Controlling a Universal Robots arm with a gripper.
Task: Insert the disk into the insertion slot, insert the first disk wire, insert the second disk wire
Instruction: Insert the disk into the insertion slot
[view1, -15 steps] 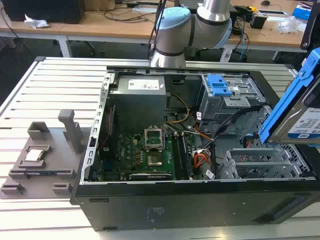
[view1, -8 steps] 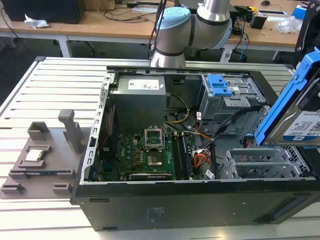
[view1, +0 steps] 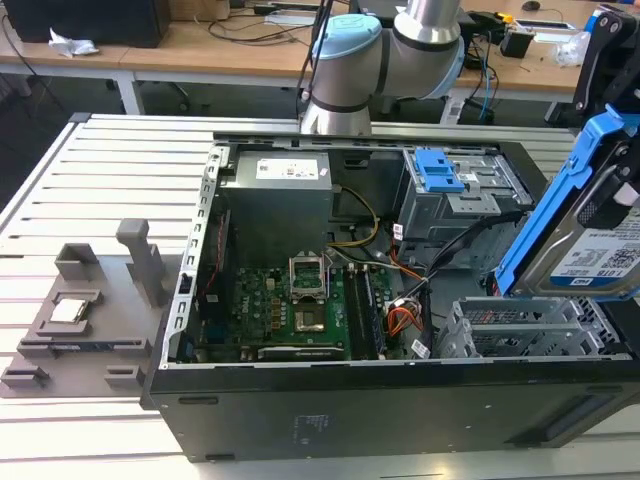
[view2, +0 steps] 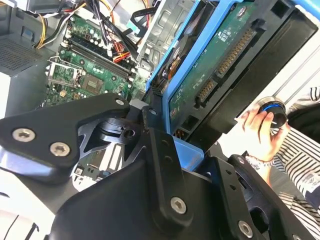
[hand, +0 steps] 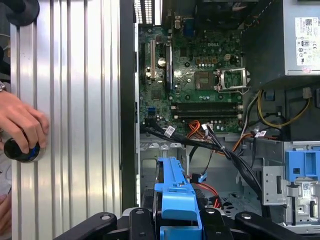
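Observation:
The disk (view1: 590, 235), a hard drive with a white-and-blue label in a bright blue caddy, hangs tilted at the exterior view's right. My gripper (view1: 612, 100) is shut on its upper end. It sits just above the insertion slot (view1: 510, 325), a silver perforated cage at the case's near right corner. In the second wrist view the disk's green underside (view2: 215, 65) runs up from between my black fingers (view2: 160, 150). In the first wrist view the blue caddy (hand: 175, 195) sits between my fingers, over the grey cage (hand: 150, 160). Black and orange wires (hand: 220, 147) lie loose beside the cage.
The open computer case (view1: 330, 420) holds a motherboard (view1: 300, 310), a power supply (view1: 275, 195) and a taller grey cage with a blue latch (view1: 440, 170). A person's hand (hand: 20, 125) grips a black knob on the slatted table (hand: 75, 100). Grey fixtures (view1: 90, 310) lie at the exterior view's left.

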